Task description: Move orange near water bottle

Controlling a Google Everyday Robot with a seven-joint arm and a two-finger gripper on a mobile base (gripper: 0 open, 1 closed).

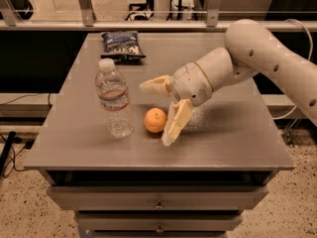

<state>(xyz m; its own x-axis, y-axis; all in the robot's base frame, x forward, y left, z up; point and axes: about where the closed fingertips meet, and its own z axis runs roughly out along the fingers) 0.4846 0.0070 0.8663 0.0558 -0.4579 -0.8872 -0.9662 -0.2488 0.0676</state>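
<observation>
At the front, a cabinet of drawers (pixel 158 202) carries the grey table top (pixel 237 143); on that top, toward the near edge and left of centre, the orange (pixel 155 120) rests on the surface, free of any grip. Just to its left stands the water bottle (pixel 115 100), upright with its white cap on; the two are near each other with a small gap between them. The gripper (pixel 158 113) hangs over the orange from the right, spread wide and holding nothing; its nearer finger (pixel 177 120) slants down just beside the fruit's right side, whether touching it cannot be told, and its tip is close to the table; its farther finger (pixel 157 85) points left above and behind the orange. The pale arm (pixel 257 48) runs back to the upper right. At the far edge lies a dark blue chip bag (pixel 122 44), well apart from the bottle; beyond it runs a metal railing (pixel 158 25).
</observation>
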